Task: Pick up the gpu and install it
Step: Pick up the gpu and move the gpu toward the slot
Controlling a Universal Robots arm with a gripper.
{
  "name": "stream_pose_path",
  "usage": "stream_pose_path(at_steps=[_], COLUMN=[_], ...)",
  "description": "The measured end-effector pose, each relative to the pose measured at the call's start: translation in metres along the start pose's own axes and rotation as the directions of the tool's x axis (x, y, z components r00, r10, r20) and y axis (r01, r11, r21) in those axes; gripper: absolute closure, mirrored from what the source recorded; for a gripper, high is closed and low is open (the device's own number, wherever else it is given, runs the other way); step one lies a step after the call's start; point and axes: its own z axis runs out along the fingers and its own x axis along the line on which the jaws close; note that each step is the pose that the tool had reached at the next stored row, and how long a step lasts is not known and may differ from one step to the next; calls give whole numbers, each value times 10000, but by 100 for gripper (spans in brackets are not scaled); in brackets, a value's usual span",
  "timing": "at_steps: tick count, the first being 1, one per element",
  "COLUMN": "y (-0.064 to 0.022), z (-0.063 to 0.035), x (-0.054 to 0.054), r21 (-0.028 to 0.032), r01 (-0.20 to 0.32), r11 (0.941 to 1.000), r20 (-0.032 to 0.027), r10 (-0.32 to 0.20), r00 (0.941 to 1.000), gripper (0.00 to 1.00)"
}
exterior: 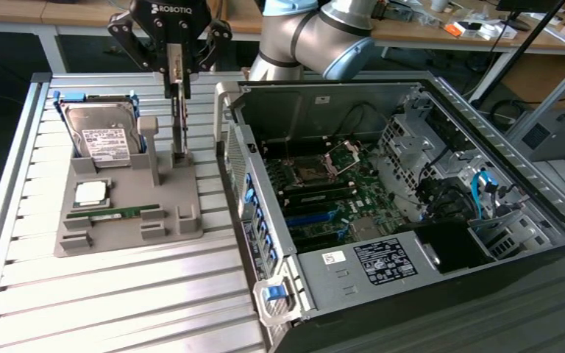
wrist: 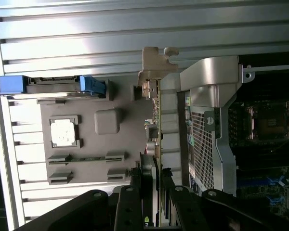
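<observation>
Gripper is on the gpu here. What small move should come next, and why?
Probably a short straight lift. The gripper is closed on the top edge of the upright gpu, whose lower end looks level with the posts of the gray holder. Swinging sideways toward the case now would likely snag the card on those posts.

The case lies open on top, so loads of room above the motherboard. Tight spot's at the gpu though: case wall just beside it one side, tray's post the other.
</observation>
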Motion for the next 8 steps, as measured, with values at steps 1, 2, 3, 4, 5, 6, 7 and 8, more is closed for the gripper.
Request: stream_pose_path(at_steps=[1,2,3,4,5,6,7,8], y=[0,0,0,0,0,0,0,0], z=[-1,-4,-5,-8,-11,-14,-18,-21], x=[0,0,0,0,0,0,-1,-1], r21=[0,-1,-1,-1,-1,-1,-1,-1], r01=[0,-1,-1,0,-1,0,0,0], r11=[10000,10000,10000,10000,10000,10000,10000,10000], r20=[0,1,1,0,0,0,0,-1], r10=[0,1,1,0,1,0,0,0], r00=[10000,10000,10000,10000,10000,10000,10000,10000], gripper=[73,73,73,73,73,73,73,73])
